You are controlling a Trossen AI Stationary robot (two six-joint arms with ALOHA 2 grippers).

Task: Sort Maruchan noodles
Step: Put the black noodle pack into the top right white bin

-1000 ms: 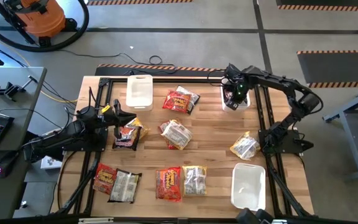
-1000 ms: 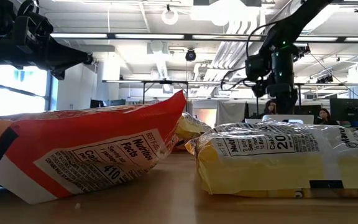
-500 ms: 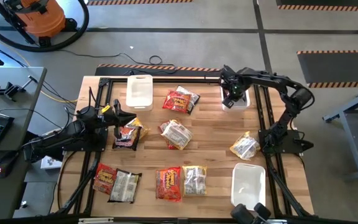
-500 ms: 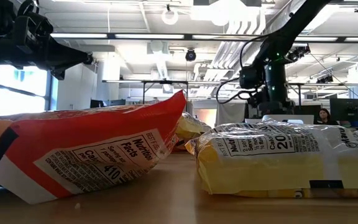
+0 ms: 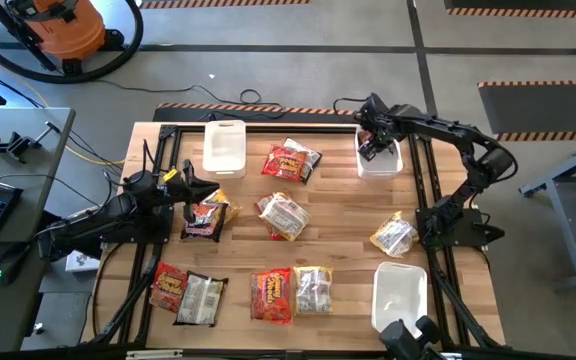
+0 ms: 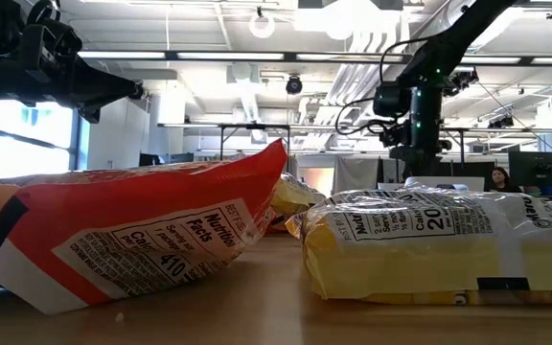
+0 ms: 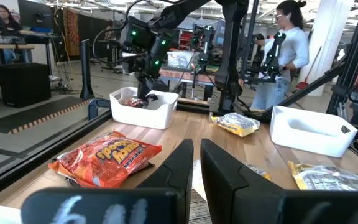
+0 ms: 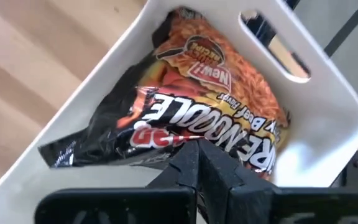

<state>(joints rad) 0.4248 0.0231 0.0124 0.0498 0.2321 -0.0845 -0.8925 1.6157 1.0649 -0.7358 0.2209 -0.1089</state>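
Several ramen packets lie flat on the wooden table: red ones [image 5: 290, 160] [image 5: 271, 295], yellow-white ones [image 5: 283, 215] [image 5: 393, 235], a dark one [image 5: 206, 215]. My right gripper [image 5: 370, 145] [image 8: 197, 144] hangs over the far right white bin [image 5: 386, 162], shut on a black-and-orange packet [image 8: 197, 99] inside that bin. My left gripper [image 5: 193, 185] [image 7: 196, 144] waits at the table's left, above the far edge of the dark packet, its fingers a narrow slit apart and touching nothing. My right gripper pinches the black-and-orange packet at its edge [image 8: 160, 148], coming from above and pointing down into the bin. The fingers themselves hide the exact spot. The packet lies slanted in the bin, one corner [image 8: 50, 152] up on the bin's wall.
Two more white bins stand on the table, one at the far left [image 5: 224, 147] and one at the near right [image 5: 400, 295]. A dark metal frame [image 5: 420, 200] runs round the table. People work at desks in the room beyond the table.
My right gripper, still shut, has swayed over the far right bin: first a little toward the table's left, then back and slightly toward the far edge. The packet has stayed in the bin.
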